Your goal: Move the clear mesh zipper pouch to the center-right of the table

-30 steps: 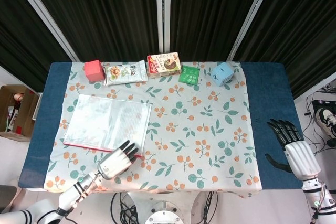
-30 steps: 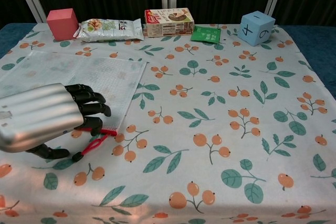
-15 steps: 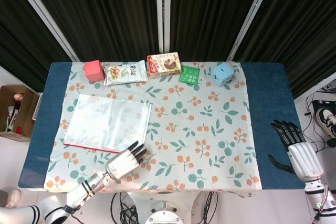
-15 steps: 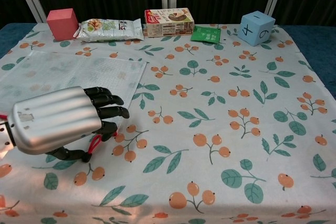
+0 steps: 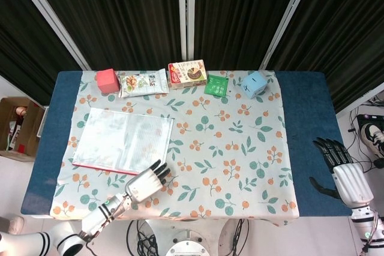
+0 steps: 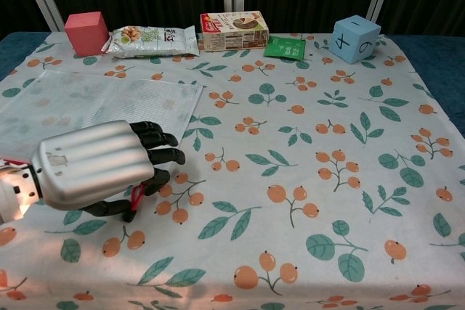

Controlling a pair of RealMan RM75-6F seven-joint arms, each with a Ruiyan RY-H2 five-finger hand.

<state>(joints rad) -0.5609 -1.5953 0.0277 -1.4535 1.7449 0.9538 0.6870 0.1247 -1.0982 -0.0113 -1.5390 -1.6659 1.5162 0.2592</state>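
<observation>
The clear mesh zipper pouch (image 5: pixel 123 139) (image 6: pixel 94 103) lies flat on the left half of the table, its red zipper edge toward me. My left hand (image 5: pixel 147 184) (image 6: pixel 102 168) sits at the pouch's near right corner with its fingers loosely bent and apart, over the red pull tab (image 6: pixel 134 195). I see nothing gripped in it. My right hand (image 5: pixel 343 172) hangs off the table's right edge, fingers spread and empty; the chest view does not show it.
Along the far edge stand a red cube (image 5: pixel 108 80), a snack bag (image 5: pixel 143 82), a brown box (image 5: pixel 187 73), a green packet (image 5: pixel 216 86) and a blue cube (image 5: pixel 254 84). The floral cloth (image 5: pixel 240 148) covers the centre and right.
My left hand has slid rightward along the pouch's near edge, to its near right corner. The right hand has drifted slightly right and toward me. The pouch has stayed in place.
</observation>
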